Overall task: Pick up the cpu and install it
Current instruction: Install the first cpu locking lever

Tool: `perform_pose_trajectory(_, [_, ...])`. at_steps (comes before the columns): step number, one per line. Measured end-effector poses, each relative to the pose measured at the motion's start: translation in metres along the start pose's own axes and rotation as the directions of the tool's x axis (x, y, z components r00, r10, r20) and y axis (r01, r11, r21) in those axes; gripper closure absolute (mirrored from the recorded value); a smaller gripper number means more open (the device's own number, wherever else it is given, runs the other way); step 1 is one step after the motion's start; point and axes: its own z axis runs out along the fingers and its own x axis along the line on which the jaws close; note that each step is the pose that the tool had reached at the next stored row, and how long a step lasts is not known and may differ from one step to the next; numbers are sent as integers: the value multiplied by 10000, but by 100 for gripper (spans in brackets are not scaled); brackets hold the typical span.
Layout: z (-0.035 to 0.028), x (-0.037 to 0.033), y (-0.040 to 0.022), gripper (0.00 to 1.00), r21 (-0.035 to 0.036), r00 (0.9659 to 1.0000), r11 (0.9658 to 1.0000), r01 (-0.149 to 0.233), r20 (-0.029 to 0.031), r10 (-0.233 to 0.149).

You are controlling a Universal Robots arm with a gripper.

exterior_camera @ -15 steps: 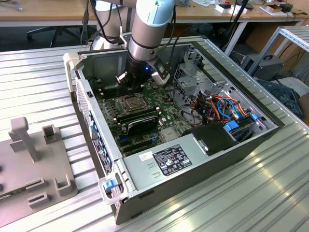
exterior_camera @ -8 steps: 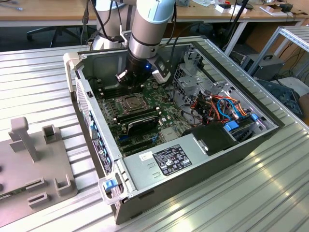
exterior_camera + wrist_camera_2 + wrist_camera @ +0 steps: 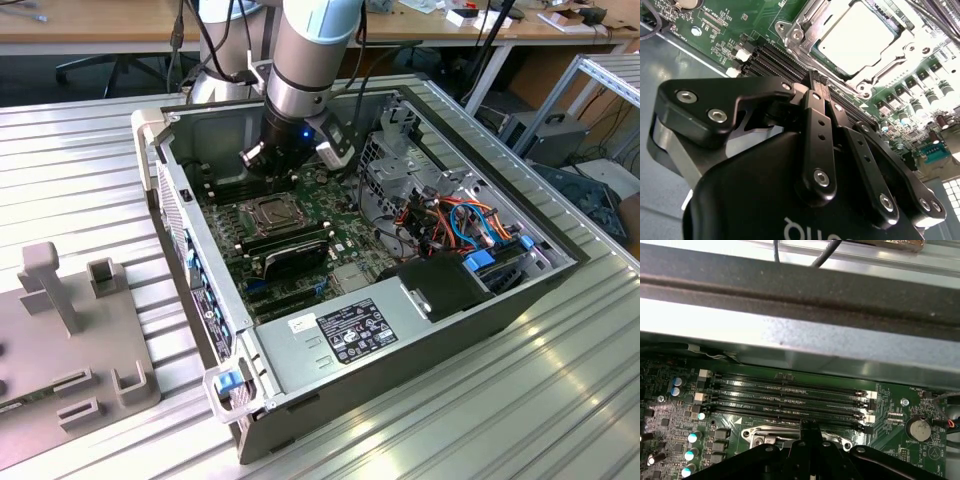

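Hovering inside the open computer case (image 3: 300,360), the hand (image 3: 819,85) had its fingers pressed together with nothing between them, just beside the socket (image 3: 862,75), where the cpu (image 3: 857,37) lay seated on the green motherboard (image 3: 900,415).

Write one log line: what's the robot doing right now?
end effector: shut, empty, over memory slots | cpu: seated in socket | case: open

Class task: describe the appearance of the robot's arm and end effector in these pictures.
The arm is a silver-grey cylinder with a pale blue band and a small blue light. Black cables trail behind it. The end effector is matt black, with linked finger bars joined by silver screws.
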Motion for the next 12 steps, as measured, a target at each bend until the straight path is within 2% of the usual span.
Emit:
perform_pose_trajectory(1, [0, 0, 0, 89, 7, 10000, 10000, 1, 0, -1])
perform_pose_trajectory(2, [0, 0, 1, 89, 59, 10000, 10000, -2, -7, 2])
perform_pose_trajectory(3, [0, 0, 1, 89, 154, 10000, 9999, 0, -19, 1])
perform_pose_trajectory(4, [-1, 0, 0, 89, 264, 10000, 9997, 4, -33, -3])
perform_pose_trajectory(5, [-2, 0, 1, 89, 416, 10000, 9991, 6, -51, -4])
perform_pose_trajectory(8, [-4, 0, 1, 89, 808, 9999, 9967, 14, -101, -6])
perform_pose_trajectory(9, [-4, 0, 1, 89, 964, 9999, 9953, 18, -121, -6])
perform_pose_trajectory(10, [-4, 0, 1, 89, 1039, 9999, 9946, 20, -131, -6])
perform_pose_trajectory(12, [-4, -1, 0, 89, 1058, 9999, 9944, 22, -133, -8])
